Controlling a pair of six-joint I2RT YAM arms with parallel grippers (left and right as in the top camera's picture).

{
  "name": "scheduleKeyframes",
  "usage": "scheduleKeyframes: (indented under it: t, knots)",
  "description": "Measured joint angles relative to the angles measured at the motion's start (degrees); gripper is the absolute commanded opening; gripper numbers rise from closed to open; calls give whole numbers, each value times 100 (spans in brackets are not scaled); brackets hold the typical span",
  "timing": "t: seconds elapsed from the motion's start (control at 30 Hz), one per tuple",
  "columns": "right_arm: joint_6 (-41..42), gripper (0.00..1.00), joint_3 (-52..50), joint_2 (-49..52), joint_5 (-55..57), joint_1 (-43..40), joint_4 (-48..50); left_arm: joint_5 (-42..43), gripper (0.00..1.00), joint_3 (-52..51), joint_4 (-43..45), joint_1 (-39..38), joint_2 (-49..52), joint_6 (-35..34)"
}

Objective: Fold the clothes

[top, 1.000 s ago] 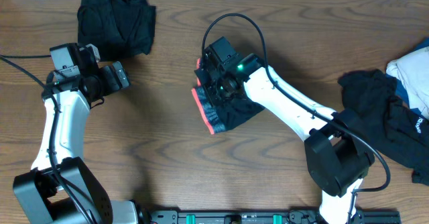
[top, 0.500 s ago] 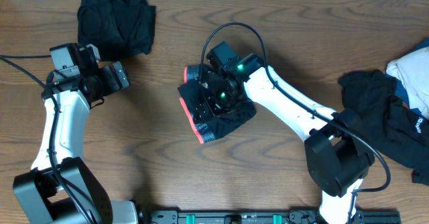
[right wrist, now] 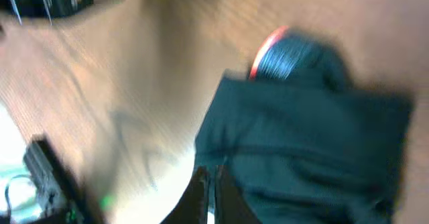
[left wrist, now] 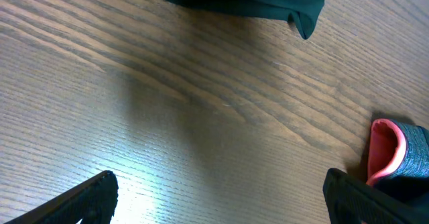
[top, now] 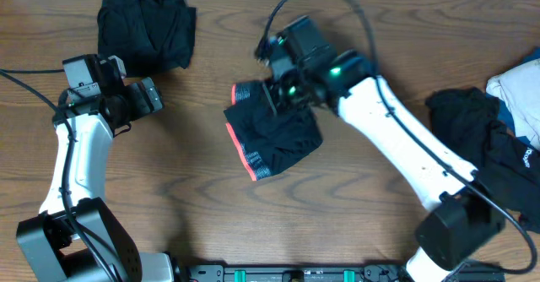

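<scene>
The right gripper [top: 281, 94] hangs over the top edge of the folded black garment [top: 278, 138], and the wrist view is too blurred to tell if its fingers [right wrist: 200, 197] pinch cloth. The left gripper [left wrist: 221, 197] is spread wide, nothing held, over the table [left wrist: 167, 117]. The garment lies mid-table, its red-orange band [top: 240, 151] running down the left edge. The left wrist view catches the band's rolled end. Only overhead shows the right-side pile [top: 485, 138].

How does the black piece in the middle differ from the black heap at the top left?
The middle piece lies flat in a compact fold; the top-left heap is bunched and lumpy. The middle piece shows a red-orange band along its edge; the top-left heap shows none. Both are black fabric.
</scene>
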Motion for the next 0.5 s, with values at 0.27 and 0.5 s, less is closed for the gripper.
scheduleKeyframes:
  t: [0.27, 0.5]
  knots:
    - [302, 1, -428, 776, -968, -101, 1137, 0, 98, 0, -9, 0, 0, 0]
    - [546, 1, -688, 1799, -2153, -92, 1318, 0, 98, 0, -17, 0, 0, 0]
